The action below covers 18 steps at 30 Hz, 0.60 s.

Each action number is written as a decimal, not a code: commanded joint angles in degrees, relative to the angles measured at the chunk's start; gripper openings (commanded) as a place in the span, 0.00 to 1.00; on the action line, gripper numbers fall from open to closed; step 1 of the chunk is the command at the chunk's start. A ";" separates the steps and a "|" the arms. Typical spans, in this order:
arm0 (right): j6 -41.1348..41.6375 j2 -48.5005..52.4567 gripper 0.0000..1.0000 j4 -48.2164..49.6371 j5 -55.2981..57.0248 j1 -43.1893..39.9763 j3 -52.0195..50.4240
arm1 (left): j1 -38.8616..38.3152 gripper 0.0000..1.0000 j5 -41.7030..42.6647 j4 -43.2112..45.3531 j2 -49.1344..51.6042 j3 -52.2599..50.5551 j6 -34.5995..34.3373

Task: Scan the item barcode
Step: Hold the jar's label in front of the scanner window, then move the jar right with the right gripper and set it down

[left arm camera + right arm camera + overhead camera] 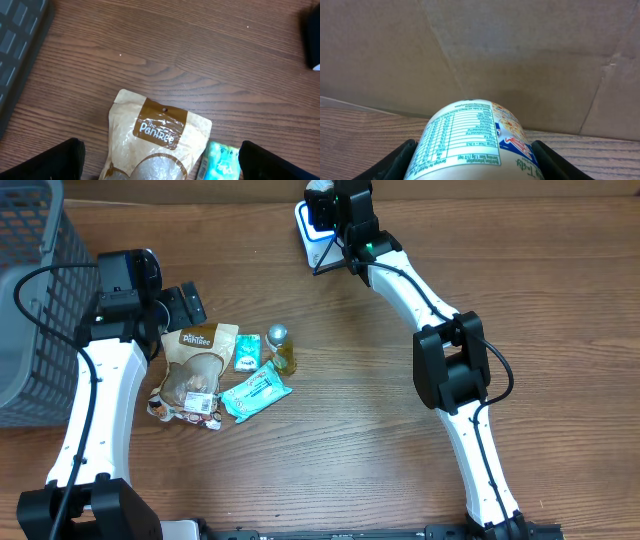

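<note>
Right gripper [475, 162] grasps a white cylindrical plastic tub [470, 135] with a printed nutrition panel, and its black fingers [395, 160] press on both sides. The tub lies sideways in the grip with the label toward the wrist camera and a brown cardboard wall [520, 60] behind it. In the overhead view the tub [312, 225] is at 12 o'clock of the brown wooden table [400, 470], near the far edge. Cannot tell if it touches the surface. The barcode is not readable, and I cannot tell which face carries it.

Left gripper [160, 170] is released, its fingers spread wide over the top edge of a brown paper pouch with a "Pantree" label [155, 135]. The pouch lies flat at 9 o'clock on the table. At the pouch's 3 o'clock is a small teal packet [247, 352], with a small bottle of yellow liquid [281, 350] just beside it. A larger teal wrapper [256, 393] lies tilted at the pouch's 4 o'clock. A red-and-white packet [185, 412] peeks out under the pouch's lower edge. A grey wire basket [35, 290] stands at the table's 9–10 o'clock edge, beside the left arm.
</note>
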 commanded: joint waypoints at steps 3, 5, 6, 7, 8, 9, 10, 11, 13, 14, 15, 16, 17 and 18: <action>0.35 -0.33 0.44 2.40 0.81 -0.15 -0.55 | -0.02 1.00 0.42 0.07 0.20 0.39 0.28; -0.11 -0.42 0.43 4.90 0.83 -0.28 -0.44 | 0.00 1.00 0.42 0.07 0.20 0.39 0.28; -0.24 -0.92 0.42 5.70 0.83 -0.44 -0.44 | 0.00 1.00 0.42 0.07 0.20 0.39 0.28; -0.33 -1.70 0.42 5.57 0.83 -0.57 -0.44 | 0.00 1.00 0.42 0.07 0.20 0.39 0.28; -0.28 -2.58 0.42 5.16 0.83 -0.76 -0.44 | 0.00 1.00 0.42 0.07 0.20 0.39 0.28; -0.26 -3.93 0.41 4.48 0.83 -0.98 -0.44 | 0.00 1.00 0.42 0.07 0.20 0.39 0.28; -0.26 -5.22 0.41 3.74 0.83 -1.22 -0.44 | 0.00 1.00 0.42 0.07 0.20 0.39 0.28; -0.26 -6.84 0.41 2.78 0.83 -1.44 -0.44 | -0.02 0.99 0.42 0.07 0.20 0.39 0.28; -0.24 -10.29 0.41 0.17 0.81 -1.95 -0.44 | 0.00 1.00 0.42 0.07 0.20 0.39 0.28; -0.22 -13.53 0.41 -3.89 0.81 -2.36 -0.44 | -0.02 1.00 0.42 0.07 0.20 0.39 0.28; -0.24 -15.23 0.41 -6.62 0.83 -2.60 -0.44 | 0.00 0.99 0.42 0.07 0.20 0.39 0.28; -0.24 -17.38 0.41 -10.47 0.83 -3.02 -0.44 | 0.00 1.00 0.42 0.07 0.20 0.39 0.28; -0.24 -19.47 0.40 -15.02 0.81 -3.48 -0.44 | 0.00 1.00 0.42 0.07 0.20 0.39 0.28; -0.24 -20.85 0.41 -18.25 0.83 -3.89 -0.44 | 0.00 1.00 0.42 0.07 0.20 0.39 0.28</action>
